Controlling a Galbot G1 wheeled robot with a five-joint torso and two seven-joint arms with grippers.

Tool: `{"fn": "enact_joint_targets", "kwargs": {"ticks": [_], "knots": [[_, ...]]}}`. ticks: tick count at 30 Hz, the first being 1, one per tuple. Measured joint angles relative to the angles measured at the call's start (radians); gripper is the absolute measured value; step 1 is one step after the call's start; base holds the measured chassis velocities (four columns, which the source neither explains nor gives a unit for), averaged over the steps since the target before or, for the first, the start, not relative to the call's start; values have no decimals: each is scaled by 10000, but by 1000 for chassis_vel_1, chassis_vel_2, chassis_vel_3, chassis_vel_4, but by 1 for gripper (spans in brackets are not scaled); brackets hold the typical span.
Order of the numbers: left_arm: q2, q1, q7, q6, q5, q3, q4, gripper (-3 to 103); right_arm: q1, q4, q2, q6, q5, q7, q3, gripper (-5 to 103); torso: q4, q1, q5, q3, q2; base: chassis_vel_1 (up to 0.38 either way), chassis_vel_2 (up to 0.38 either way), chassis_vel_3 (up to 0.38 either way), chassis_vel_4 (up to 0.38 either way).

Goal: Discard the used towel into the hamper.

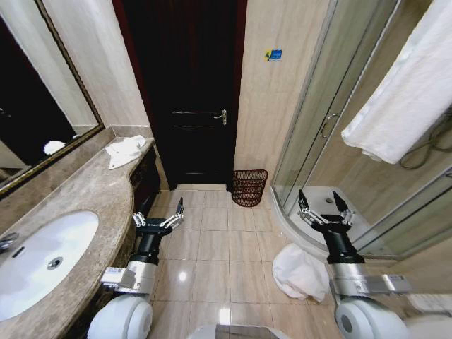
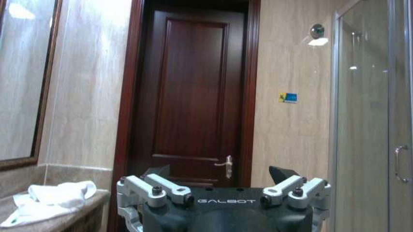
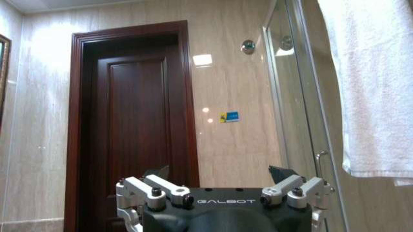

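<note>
A crumpled white towel (image 1: 299, 272) lies on the tiled floor beside the shower step, just left of my right arm. The hamper (image 1: 250, 187), a small dark reddish-brown wire basket, stands against the far wall between the door and the shower. My left gripper (image 1: 160, 207) hangs open over the floor near the vanity, pointing toward the door. My right gripper (image 1: 320, 202) is open too, held above the shower's curved step. Both wrist views show empty open grippers, the left (image 2: 219, 172) and the right (image 3: 219, 171), facing the door.
A marble counter (image 1: 85, 191) with a sink (image 1: 42, 258) runs along the left, and a folded white towel (image 1: 126, 150) sits at its far end. A white towel (image 1: 409, 88) hangs upper right. The glass shower enclosure (image 1: 332, 120) stands right. The dark door (image 1: 191, 92) is shut.
</note>
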Motion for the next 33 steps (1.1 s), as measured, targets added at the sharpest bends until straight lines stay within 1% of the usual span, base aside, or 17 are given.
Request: {"fn": "enact_joint_targets", "kwargs": {"ticks": [7,20,33], "knots": [[0,47,1,97,-51,16,0,100,48,-6,-116,-42,19,-3,70,100,-1,0,1,0,0,0,0,0,0],[0,6,-23,62,-60,-95,0,100,122,-75,-109,-17,31,10,22,100,-1,-1,1,0,1,-16,9,8,-7],[0,-109,-77,-15,-34,-33,0,100,145,-199,-202,0,50,41,102,100,-1,3,0,2,-1,-88,95,90,-98]]}}
